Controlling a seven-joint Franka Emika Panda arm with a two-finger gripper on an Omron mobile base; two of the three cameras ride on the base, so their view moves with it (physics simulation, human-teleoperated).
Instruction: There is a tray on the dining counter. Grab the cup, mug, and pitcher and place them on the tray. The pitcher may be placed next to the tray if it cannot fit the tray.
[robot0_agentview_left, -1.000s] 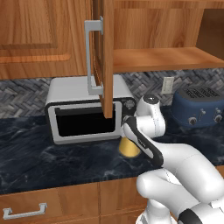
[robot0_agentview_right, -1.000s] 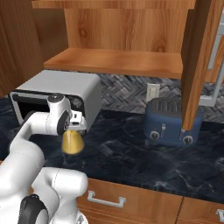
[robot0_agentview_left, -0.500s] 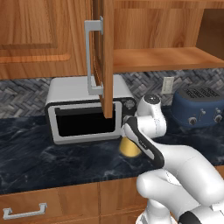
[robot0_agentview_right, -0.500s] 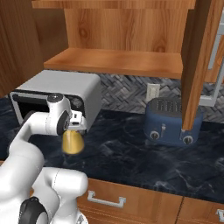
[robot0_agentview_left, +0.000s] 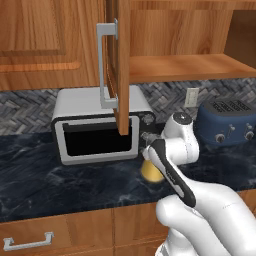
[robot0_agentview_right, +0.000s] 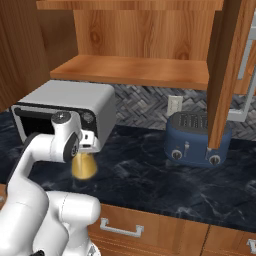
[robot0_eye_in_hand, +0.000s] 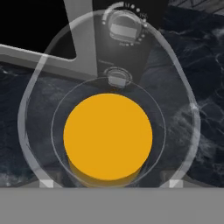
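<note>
Wooden wall cupboards (robot0_agentview_left: 45, 35), smooth brown grain, stood above with two doors (robot0_agentview_left: 121, 65) swung open over a bare shelf (robot0_agentview_right: 135, 70), likely opened to reach the drinkware. Below ran a black veined stone worktop (robot0_agentview_left: 55, 185) backed by grey herringbone tile, with wooden drawers under it. On it sat a boxy silver microwave (robot0_agentview_left: 95, 125) with a dark window, and well apart a rounded navy toaster (robot0_agentview_right: 197, 137). The white arm reached down in front of the microwave, its gripper (robot0_agentview_right: 86, 150) directly over the pitcher (robot0_agentview_left: 150, 172), a clear glass vessel with an orange-yellow conical lower body, just off the microwave's corner. The hand view looked straight down the flared, spouted rim (robot0_eye_in_hand: 109, 131) to the orange base, the pitcher already held and moving along with the gripper. How far the fingers stood apart could not be told.
</note>
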